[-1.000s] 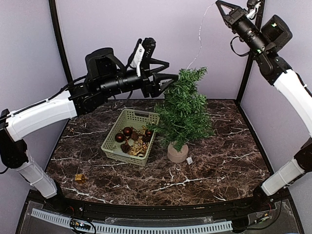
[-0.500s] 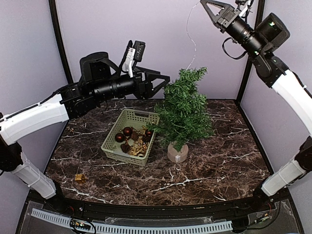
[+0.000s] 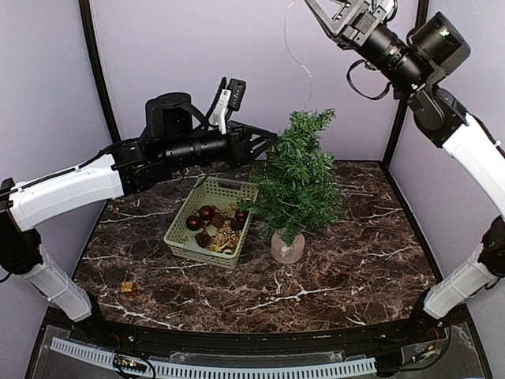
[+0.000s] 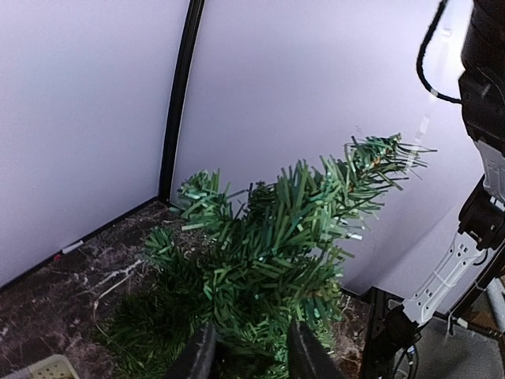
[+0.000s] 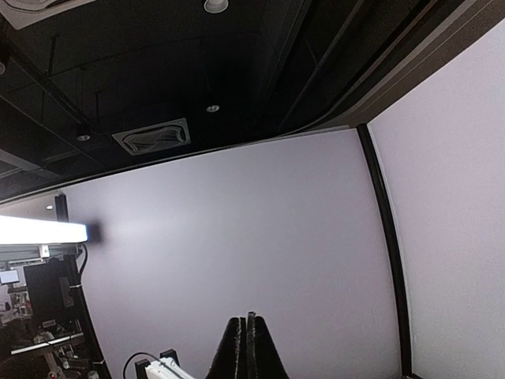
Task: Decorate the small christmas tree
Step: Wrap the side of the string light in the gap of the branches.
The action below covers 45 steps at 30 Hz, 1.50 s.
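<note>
The left gripper [image 4: 251,332] reaches into the upper side of the small christmas tree [image 3: 298,178]. Its two dark fingers [image 4: 304,355] stand a narrow way apart with green needles filling the gap. I cannot tell whether they actually press on the branch or only straddle it.

The right gripper [image 5: 247,320] is raised high above the scene with its fingers pressed flat together, no gap showing. A thin pale strand [image 3: 289,54] hangs near its tip and trails down toward the treetop (too fine to tell whether it is pinched).

The tree stands upright in its round tan base [image 3: 286,247] near the middle of the dark marble table [image 3: 363,260]. It is just beside the pale green basket [image 3: 207,187], which holds dark red baubles [image 3: 207,212].

A small white tag [image 3: 306,259] lies by the base, too small to read.
</note>
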Available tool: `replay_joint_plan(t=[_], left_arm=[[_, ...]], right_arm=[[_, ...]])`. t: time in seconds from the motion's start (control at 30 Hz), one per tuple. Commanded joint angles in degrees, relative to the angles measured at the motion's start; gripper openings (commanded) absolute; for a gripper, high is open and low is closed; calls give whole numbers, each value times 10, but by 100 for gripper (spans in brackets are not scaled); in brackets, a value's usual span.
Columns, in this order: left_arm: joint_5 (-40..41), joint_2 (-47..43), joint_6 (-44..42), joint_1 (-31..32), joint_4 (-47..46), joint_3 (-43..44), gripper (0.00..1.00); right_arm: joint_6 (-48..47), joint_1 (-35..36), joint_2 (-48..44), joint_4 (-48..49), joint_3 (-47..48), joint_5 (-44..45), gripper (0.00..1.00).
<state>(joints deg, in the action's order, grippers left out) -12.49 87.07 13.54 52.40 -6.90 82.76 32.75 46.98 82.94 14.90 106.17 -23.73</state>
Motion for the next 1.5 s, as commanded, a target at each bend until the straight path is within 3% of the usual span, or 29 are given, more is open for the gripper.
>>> replay_joint_plan(t=[0.0, 0.17, 0.3, 0.77, 1.27, 1.47], left_arm=[[12, 9, 0, 2, -10, 8, 27], [33, 8, -9, 2, -12, 10, 9], [46, 9, -14, 1, -13, 15, 1], [86, 18, -26, -1, 0, 37, 0], [76, 17, -33, -11, -8, 37, 0], [75, 16, -35, -12, -4, 37, 0]], right_arm=[[-35, 31, -25, -30, -1, -19, 0], [-48, 47, -76, -58, -72, -11, 0], [-48, 50, -130, -69, -129, -11, 0], [-69, 51, -227, -81, -218, -61, 0], [-93, 51, -389, -234, -409, 278, 0], [-100, 50, -403, -262, -447, 327, 0]])
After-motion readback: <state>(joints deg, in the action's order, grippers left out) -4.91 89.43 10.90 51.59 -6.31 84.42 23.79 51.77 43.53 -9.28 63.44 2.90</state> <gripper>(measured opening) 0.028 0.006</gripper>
